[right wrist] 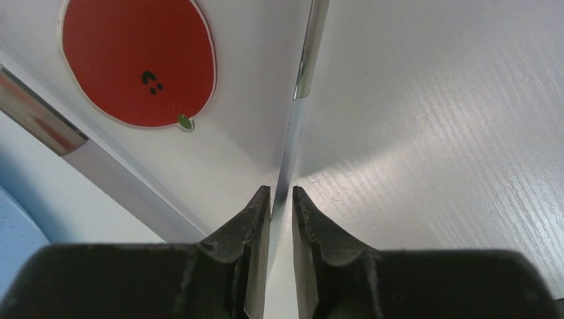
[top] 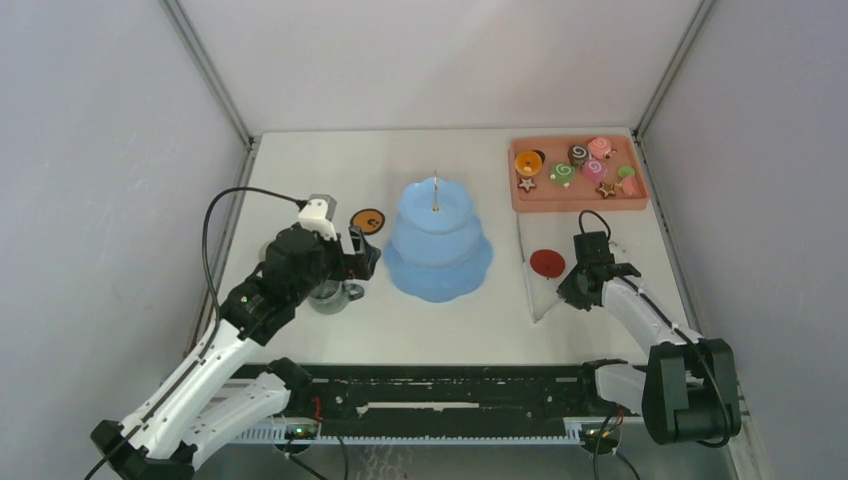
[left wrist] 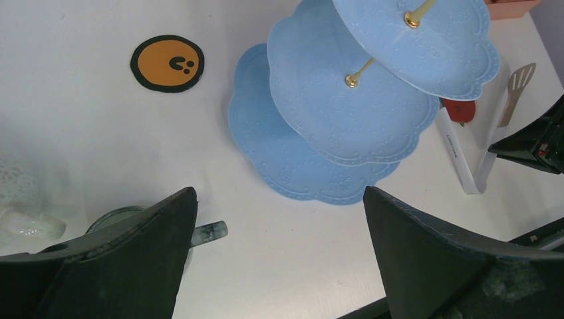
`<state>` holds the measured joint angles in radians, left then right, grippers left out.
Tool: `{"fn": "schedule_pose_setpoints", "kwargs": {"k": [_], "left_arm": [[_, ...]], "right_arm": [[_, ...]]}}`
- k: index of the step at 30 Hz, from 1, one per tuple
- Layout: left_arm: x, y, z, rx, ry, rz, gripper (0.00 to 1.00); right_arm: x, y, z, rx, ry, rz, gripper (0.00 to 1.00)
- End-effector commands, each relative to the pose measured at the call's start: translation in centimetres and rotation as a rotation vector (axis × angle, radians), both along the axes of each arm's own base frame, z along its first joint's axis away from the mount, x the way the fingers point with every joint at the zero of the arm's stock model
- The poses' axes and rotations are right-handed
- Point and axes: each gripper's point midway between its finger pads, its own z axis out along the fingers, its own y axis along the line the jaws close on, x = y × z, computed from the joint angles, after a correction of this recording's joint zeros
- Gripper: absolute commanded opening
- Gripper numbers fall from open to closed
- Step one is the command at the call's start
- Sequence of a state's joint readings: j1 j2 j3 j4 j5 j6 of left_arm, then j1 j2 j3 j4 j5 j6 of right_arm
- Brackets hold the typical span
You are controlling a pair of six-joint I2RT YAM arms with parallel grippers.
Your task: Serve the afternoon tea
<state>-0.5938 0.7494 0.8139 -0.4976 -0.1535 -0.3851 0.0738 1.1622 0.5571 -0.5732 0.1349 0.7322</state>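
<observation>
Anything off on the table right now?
Nothing spilled or toppled. One quirk: the tongs lie splayed open with the red coaster between the arms, and the right fingers pinch only one arm. The cake stand stands upright, bare; pastries sit in the tray.

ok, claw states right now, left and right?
Left claw: open wide, holding nothing.
Right claw: closed on one arm of the metal tongs.
</observation>
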Motion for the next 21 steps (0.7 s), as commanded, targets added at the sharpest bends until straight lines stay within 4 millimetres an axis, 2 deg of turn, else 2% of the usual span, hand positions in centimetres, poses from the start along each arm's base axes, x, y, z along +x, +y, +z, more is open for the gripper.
{"fn": "schedule_pose_setpoints", "kwargs": {"k": [1, 5, 6, 7, 9, 10, 15, 21], "left_arm": [[0.3, -0.8, 0.6, -0.031, -0.019, -0.014, 1.0], [0.4, -1.2, 0.6, -0.034, -0.012, -0.03, 1.0], [0.4, -1.3, 0.5, -0.034, -0.011, -0.033, 1.0], [0.4, -1.3, 0.5, -0.033, -0.01, -0.035, 1.0], [0.5, -1.3, 0.5, -0.03, -0.011, -0.033, 1.0], [0.6, -1.3, 0.6, -0.029, -0.012, -0.033, 1.0], [0.8, -1.4, 0.6, -0.039, -0.016, -0.028, 1.0], [0.6, -1.7, 0.8, -0.065, -0.012, -0.031, 1.0]], "right_arm": [[0.5, -0.2, 0.7, -0.038, -0.049, 0.03, 0.25], [0.0, -0.5, 0.8, -0.084, -0.04, 0.055, 0.27], [0.0, -0.5, 0.9, -0.089, -0.041, 0.06, 0.33], [-0.1, -0.6, 1.0, -0.09, -0.042, 0.064, 0.43], [-0.2, -0.4, 1.3, -0.083, -0.051, 0.077, 0.69], [-0.2, -0.3, 1.5, -0.079, -0.056, 0.079, 0.74], [0.0, 0.9, 2.3, -0.061, -0.093, 0.144, 0.79], [0.4, 3.7, 3.3, -0.052, -0.142, 0.294, 0.99]]}}
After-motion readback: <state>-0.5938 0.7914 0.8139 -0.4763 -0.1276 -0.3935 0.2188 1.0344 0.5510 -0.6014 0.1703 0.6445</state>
